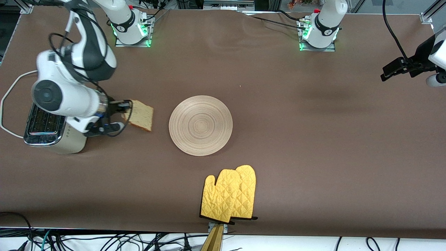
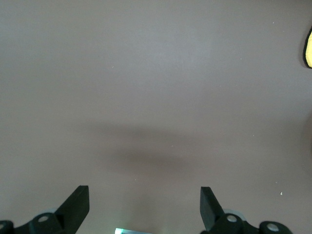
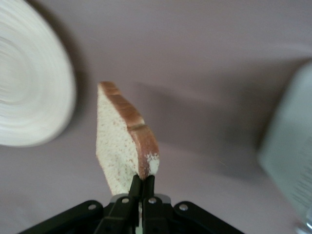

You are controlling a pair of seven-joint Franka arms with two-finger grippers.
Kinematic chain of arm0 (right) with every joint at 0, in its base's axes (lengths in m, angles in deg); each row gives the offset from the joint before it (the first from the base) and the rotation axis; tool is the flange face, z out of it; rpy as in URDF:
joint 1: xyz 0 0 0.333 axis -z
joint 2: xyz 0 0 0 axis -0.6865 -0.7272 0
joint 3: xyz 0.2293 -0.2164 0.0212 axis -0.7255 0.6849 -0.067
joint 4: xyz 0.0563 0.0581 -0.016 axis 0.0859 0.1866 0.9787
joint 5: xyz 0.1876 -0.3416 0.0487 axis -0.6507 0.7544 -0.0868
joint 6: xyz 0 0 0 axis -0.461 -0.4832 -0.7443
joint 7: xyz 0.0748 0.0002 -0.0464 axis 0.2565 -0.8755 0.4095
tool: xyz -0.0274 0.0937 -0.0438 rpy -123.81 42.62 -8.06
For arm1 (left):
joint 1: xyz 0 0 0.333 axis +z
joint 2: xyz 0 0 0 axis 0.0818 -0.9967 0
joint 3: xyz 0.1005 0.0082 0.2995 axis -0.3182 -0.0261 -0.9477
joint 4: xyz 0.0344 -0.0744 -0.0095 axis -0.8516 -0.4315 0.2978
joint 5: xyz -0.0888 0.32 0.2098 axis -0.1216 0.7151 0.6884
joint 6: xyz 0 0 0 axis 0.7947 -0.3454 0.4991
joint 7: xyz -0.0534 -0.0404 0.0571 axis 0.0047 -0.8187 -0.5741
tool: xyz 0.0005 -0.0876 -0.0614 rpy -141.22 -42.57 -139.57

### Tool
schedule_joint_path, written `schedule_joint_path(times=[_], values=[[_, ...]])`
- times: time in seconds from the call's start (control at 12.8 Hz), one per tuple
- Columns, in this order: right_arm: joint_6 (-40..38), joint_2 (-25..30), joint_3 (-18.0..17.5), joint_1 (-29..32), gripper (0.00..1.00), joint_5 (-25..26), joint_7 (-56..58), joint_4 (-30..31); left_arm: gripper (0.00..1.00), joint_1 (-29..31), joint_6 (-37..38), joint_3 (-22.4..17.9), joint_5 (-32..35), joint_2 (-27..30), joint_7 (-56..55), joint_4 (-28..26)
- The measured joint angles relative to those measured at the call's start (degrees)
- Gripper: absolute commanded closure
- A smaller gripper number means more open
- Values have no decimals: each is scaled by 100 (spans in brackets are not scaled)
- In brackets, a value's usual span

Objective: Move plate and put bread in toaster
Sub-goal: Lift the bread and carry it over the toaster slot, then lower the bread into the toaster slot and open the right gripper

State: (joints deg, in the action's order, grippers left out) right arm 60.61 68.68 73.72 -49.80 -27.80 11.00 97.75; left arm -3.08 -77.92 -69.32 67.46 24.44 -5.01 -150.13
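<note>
My right gripper is shut on the crust edge of the bread, a tan speckled slice with a brown crust. It holds the slice on edge in the air, over the cloth between the toaster and the plate. The cream toaster with its chrome top stands at the right arm's end of the table, partly hidden by that arm. The round pale wooden plate lies flat mid-table with nothing on it. My left gripper is open over bare cloth at the left arm's end, where that arm waits.
A pair of yellow quilted oven mitts lies near the table's front edge, nearer the front camera than the plate. The toaster's white cord loops off toward the table edge. Brown cloth covers the table.
</note>
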Motion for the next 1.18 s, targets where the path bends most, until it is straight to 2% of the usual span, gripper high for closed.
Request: schedule_joint_path(times=[0.16,0.31,0.47,0.71,0.78,1.18], values=[[-865,20,59,29,100,936,2,-506,0,0,3,0,0,0,0,1],[-1386,22,95,35,100,1883,34,-837,0,0,6,0,0,0,0,1],[-1514,16,344,85,100,2393,437,-981,0,0,7,-2,0,0,0,2],[-1477,-48,849,335,100,2796,1082,-1077,0,0,8,-2,0,0,0,2],[-1394,-129,922,396,100,2957,1191,-1078,0,0,9,-2,0,0,0,2],[-939,-490,931,357,100,3069,1205,-1086,0,-14,9,8,0,0,0,43]])
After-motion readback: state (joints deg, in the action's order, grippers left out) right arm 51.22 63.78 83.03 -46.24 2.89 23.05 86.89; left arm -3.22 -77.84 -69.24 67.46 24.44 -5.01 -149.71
